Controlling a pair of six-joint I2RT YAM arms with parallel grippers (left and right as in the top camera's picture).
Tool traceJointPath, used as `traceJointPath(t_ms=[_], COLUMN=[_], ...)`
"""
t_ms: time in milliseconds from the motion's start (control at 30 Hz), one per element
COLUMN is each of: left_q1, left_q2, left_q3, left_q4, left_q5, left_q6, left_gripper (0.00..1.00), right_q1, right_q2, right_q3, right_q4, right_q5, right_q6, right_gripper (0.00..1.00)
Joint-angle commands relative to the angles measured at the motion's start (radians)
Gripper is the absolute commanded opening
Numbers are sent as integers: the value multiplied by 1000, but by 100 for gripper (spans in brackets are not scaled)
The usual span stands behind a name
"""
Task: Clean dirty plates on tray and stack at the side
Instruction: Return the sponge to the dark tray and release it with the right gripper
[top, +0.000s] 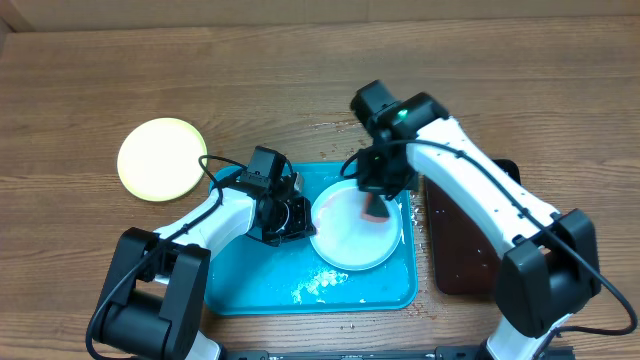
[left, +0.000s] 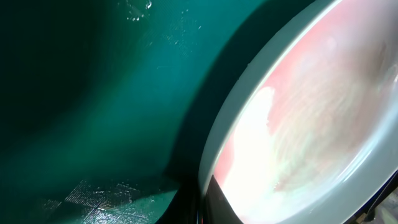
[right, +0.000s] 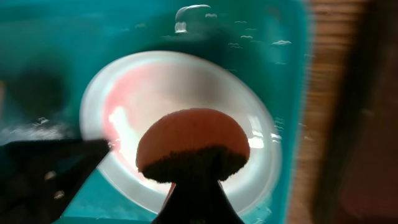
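Note:
One pale plate (top: 345, 245) with a pink-red smear lies on the turquoise tray (top: 250, 285). My left gripper (top: 303, 222) is shut on the plate's left rim; in the left wrist view the rim (left: 221, 146) runs into the dark fingers (left: 214, 202) at the bottom edge. My right gripper (top: 377, 198) is shut on an orange sponge (top: 375, 210) with a dark scouring side, held above the plate's upper right part. In the right wrist view the sponge (right: 193, 140) sits over the smeared plate (right: 252, 118). A yellow-green plate (top: 162, 158) lies on the table, left of the tray.
A dark brown tray (top: 465, 240) lies right of the turquoise one, under my right arm. White foam or water specks (top: 315, 285) dot the tray floor in front of the plate. Bare wooden table surrounds everything.

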Motion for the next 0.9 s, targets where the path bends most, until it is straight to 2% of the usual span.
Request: traceJointPath(t_ms=[0,233,400,633,833,867], left_q1=[2,2,2,2,2,2], left_q2=[11,11,11,11,11,11], left_q3=[0,0,0,0,0,0], left_q4=[1,0,0,-11,-11,-11], left_q5=[23,23,23,23,23,23], left_q6=[-14,-14,-14,-13,-13,-13], left_gripper=[4,4,4,4,4,4], right_q1=[-93,-326,-435,-485,-485,-485], right_q2=[-8,-8,-8,-8,-8,-8], right_q3=[63,65,-38,-281,-374,-375], right_q4=[-62,-137,-98,61,133,135], right_q5=[100,135,136,135,127,128], right_q6=[27,31,31,31,31,31], right_gripper=[4,4,4,4,4,11])
